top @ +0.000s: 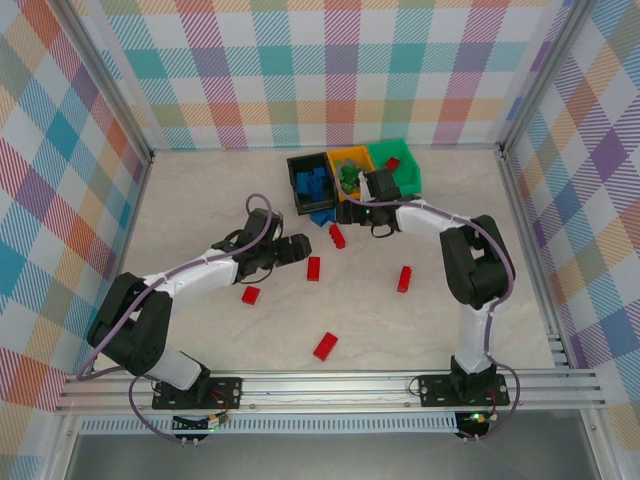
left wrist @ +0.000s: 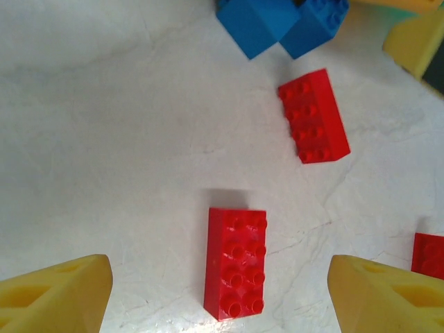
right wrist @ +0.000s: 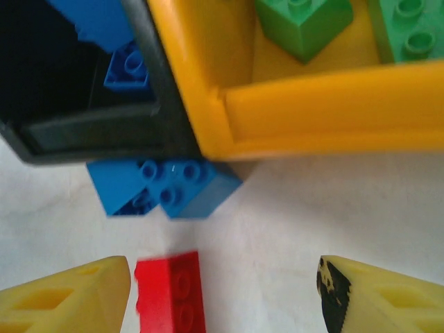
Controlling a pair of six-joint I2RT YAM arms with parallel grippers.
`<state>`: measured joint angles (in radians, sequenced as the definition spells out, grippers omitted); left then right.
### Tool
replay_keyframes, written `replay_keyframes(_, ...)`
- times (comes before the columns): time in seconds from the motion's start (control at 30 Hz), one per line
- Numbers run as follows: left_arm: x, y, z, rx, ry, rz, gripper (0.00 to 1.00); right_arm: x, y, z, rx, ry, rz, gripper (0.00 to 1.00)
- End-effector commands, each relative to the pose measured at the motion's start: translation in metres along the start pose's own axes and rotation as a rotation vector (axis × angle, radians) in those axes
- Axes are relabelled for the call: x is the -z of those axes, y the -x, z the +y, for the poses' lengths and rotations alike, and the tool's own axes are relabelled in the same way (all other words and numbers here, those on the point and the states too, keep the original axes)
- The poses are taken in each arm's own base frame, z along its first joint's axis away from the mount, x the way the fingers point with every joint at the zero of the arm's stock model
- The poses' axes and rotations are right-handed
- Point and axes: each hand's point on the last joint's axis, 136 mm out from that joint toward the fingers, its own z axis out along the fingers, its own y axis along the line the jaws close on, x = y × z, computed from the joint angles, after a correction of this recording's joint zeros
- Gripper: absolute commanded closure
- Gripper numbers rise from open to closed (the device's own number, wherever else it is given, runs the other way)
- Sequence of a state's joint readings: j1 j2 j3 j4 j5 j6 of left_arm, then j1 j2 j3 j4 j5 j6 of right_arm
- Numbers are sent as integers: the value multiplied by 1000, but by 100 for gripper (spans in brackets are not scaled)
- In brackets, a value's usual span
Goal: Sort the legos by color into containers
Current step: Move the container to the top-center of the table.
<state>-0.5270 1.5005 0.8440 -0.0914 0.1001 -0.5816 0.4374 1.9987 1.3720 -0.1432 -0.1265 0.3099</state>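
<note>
Three bins stand side by side at the far middle of the surface [top: 200,210]: a black bin [top: 292,166], a yellow bin [top: 350,151] and a green bin [top: 408,176]. Blue bricks [top: 310,183] lie in the black bin, green bricks [top: 349,178] in the yellow bin, and a single red piece [top: 392,163] in the green bin. Two loose blue bricks [right wrist: 166,187] rest on the surface, tight against the near corner where the black and yellow bins meet.

Five red bricks lie scattered on the open surface. The far red brick [top: 337,236] is just beside the loose blue bricks, and the middle red brick [top: 314,268] lies a little nearer. A third [top: 250,295] lies beside the left arm, a fourth [top: 404,279] lies toward the right arm, and a fifth [top: 325,346] lies closest to the arm bases.

The left hand [left wrist: 220,298] points down at the surface with its fingers spread wide and nothing gripped. The middle red brick lies flat, studs up, between its yellow fingertips [left wrist: 59,298], touching neither. The far red brick lies beyond it, slightly turned.

The right hand [right wrist: 223,295] also has its fingers apart and empty. The far red brick sits between them, close against the finger at the left of that view, with the loose blue bricks and the bin corner just beyond.
</note>
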Motion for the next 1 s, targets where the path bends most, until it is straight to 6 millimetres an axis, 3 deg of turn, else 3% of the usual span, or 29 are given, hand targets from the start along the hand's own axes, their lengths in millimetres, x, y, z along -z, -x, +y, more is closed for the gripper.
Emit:
replay_keyframes(0.0, 6, 2, -4, 17, -10, -52, 19, -11, -5, 16, 0, 71, 70, 28)
replay_keyframes(0.53, 8, 1, -7, 2, -14, -48, 19, -51, 11, 10, 87, 60, 127, 27)
replay_keyframes(0.97, 14, -1, -3, -2, 3, -48, 19, -64, 22, 30, 48, 165, 128, 27)
